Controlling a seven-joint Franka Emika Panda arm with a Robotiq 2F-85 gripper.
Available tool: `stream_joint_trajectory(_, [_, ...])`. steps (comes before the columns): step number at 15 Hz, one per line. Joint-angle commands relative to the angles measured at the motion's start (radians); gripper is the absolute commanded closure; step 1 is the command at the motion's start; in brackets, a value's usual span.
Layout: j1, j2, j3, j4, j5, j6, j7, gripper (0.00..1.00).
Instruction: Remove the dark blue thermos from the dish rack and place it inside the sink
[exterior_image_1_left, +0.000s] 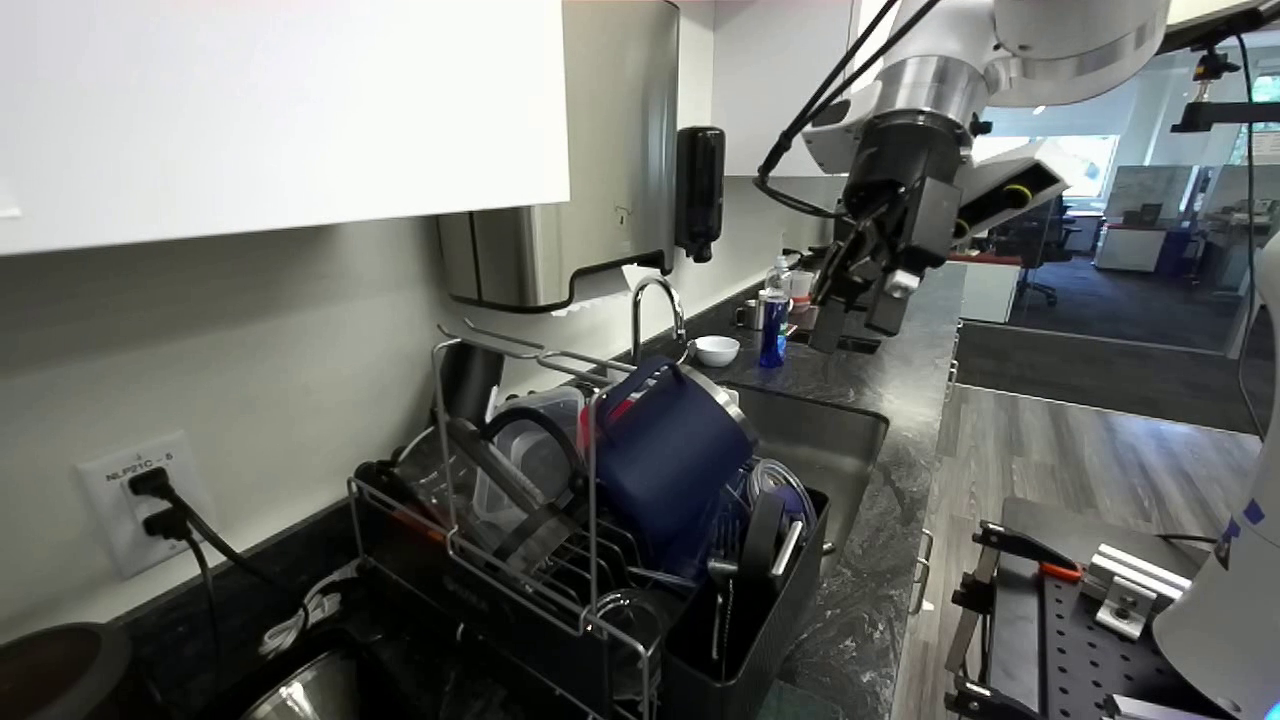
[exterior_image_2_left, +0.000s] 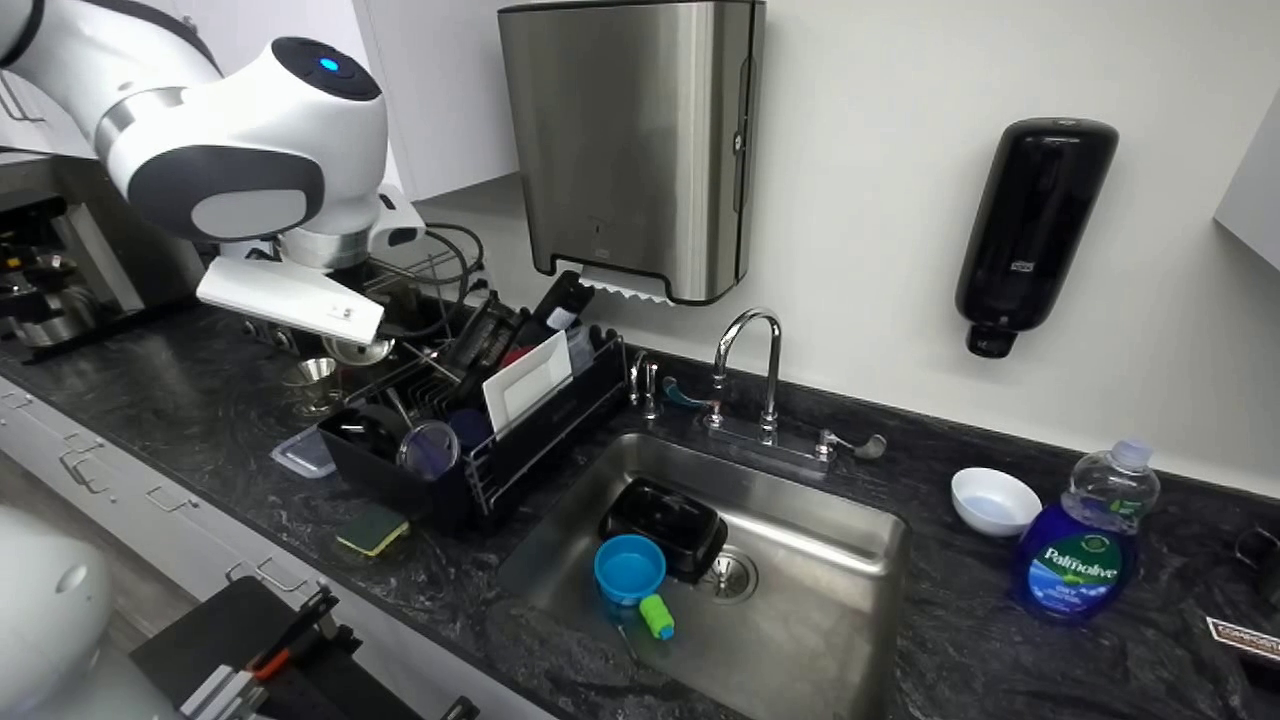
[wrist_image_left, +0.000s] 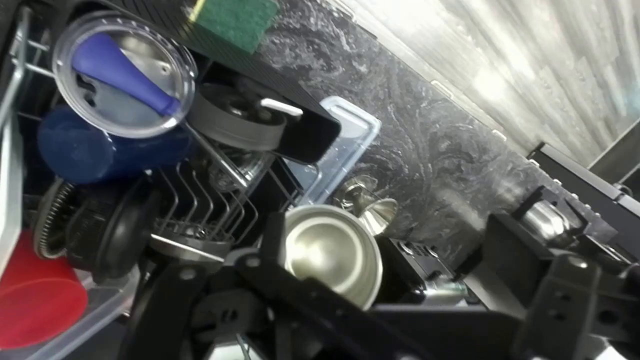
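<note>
The dark blue thermos (exterior_image_1_left: 665, 455) lies tilted in the wire dish rack (exterior_image_1_left: 590, 520), with its loop handle up and a silver rim at its upper right. In the wrist view its blue body (wrist_image_left: 75, 145) is at the left, partly under a clear round lid. Only a little dark blue (exterior_image_2_left: 470, 428) shows in an exterior view. My gripper (exterior_image_1_left: 857, 318) is raised and apart from the thermos. In the wrist view its fingers (wrist_image_left: 392, 245) are wide apart with nothing held. The steel sink (exterior_image_2_left: 800, 625) is beside the rack.
A black tub (exterior_image_2_left: 665, 525) and a blue cup (exterior_image_2_left: 630, 568) are in the sink. The faucet (exterior_image_2_left: 772, 360), towel dispenser (exterior_image_2_left: 640, 150) and white cabinet (exterior_image_1_left: 280, 110) stand around. A white board (exterior_image_2_left: 528, 380) and utensil holder (exterior_image_1_left: 740, 650) crowd the rack. A metal bowl (wrist_image_left: 332, 255) lies below the fingers.
</note>
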Motion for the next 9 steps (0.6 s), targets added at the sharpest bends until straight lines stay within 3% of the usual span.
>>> stream_joint_trajectory(1, [0.034, -0.07, -0.011, -0.054, 0.167, 0.034, -0.115, 0.0])
stream_joint_trajectory(2, [0.036, -0.029, -0.012, 0.001, 0.204, 0.016, -0.144, 0.0])
stream_joint_trajectory(9, [-0.022, 0.0, 0.016, 0.002, 0.422, -0.001, -0.395, 0.0])
